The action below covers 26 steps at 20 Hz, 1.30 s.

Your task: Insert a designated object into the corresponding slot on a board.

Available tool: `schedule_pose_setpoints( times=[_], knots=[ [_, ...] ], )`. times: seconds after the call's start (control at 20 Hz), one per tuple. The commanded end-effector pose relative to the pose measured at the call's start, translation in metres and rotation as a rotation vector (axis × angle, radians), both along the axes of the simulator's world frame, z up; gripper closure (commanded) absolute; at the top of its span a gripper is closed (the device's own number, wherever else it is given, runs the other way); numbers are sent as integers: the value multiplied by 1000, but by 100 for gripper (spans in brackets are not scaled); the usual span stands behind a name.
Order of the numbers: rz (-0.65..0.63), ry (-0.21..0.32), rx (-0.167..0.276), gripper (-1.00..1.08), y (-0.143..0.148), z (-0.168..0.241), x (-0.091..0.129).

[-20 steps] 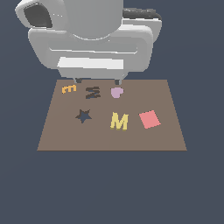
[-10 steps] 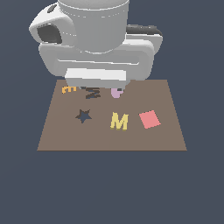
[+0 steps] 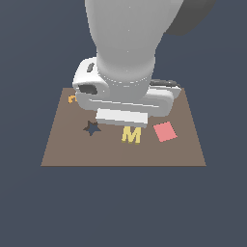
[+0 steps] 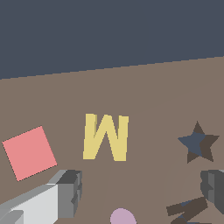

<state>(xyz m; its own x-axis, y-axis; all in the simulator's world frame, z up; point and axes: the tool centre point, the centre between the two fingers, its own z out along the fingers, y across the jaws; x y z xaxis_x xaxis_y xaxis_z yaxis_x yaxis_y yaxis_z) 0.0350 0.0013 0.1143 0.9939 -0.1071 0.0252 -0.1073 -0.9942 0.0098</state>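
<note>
The big white arm [image 3: 125, 43] is hanging down over the back half of the board [image 3: 62, 149], its bulky wrist blocking much of the far side in the exterior view. In the wrist view, the gripper [image 4: 140, 192] is standing with its jaws spread wide, one grey finger [image 4: 65, 192] on one side and the other finger [image 4: 214, 188] well apart from it, and nothing is sitting between them. It is hovering above the board, not touching any piece.

The yellow M [image 3: 131, 134] is lying flat on the brown board, just in front of the wrist, near the board's middle. From the M, the red square [image 3: 164, 131] is resting close by at about 3 o'clock in the exterior view, tilted a little. The star-shaped cut-out [image 3: 91, 128] is showing at about 9 o'clock from the M, dark and open, with nothing in it.

The M-shaped slot [image 4: 189, 210] is only appearing in the wrist view, a dark cut-out close to one finger and near the star; nothing is filling it. A pink rounded piece [image 4: 122, 217] is peeking in between the fingers at the frame's edge. A bit of the orange letter [image 3: 72, 99] is poking out beside the wrist at about 10 o'clock from the M.
</note>
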Motion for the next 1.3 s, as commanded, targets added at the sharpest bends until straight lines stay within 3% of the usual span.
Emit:
schedule_pose_setpoints(
  times=[0.0,0.45,1.25],
  knots=[
    [-19,7,4,-92,8,-20,5],
    [-59,22,12,-92,24,-61,17],
    [-63,24,13,-92,25,-78,19]
  ],
)
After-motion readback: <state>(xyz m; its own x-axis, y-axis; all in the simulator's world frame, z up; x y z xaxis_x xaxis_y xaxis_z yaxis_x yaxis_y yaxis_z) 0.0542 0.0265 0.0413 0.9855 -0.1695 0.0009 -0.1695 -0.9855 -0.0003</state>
